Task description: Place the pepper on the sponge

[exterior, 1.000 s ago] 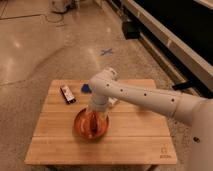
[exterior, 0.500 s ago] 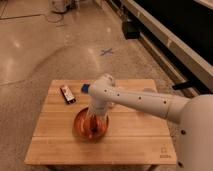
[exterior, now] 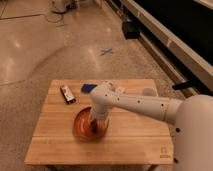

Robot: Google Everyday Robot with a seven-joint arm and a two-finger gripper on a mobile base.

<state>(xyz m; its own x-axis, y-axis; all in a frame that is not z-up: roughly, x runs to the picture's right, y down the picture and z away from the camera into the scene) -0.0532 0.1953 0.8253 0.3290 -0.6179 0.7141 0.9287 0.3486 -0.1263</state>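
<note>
An orange bowl point(exterior: 80, 125) stands on the wooden table point(exterior: 130, 135), left of centre. My gripper point(exterior: 95, 126) reaches straight down into it from the white arm and stands open. A small dark red shape at the fingertips inside the bowl looks like the pepper point(exterior: 90, 131); the gripper mostly hides it, and I cannot tell whether they touch. The sponge point(exterior: 88, 88), a flat dark blue pad, lies near the table's far edge, just behind the arm's wrist.
A boxy red, black and white item point(exterior: 67, 94) lies at the table's far left. The white arm crosses the table from the right. A polished floor with a blue cross mark point(exterior: 106, 51) lies beyond, and a dark counter runs along the right.
The arm's wrist has come lower over the bowl. The gripper has come down into the bowl, and nothing on the table has moved.
</note>
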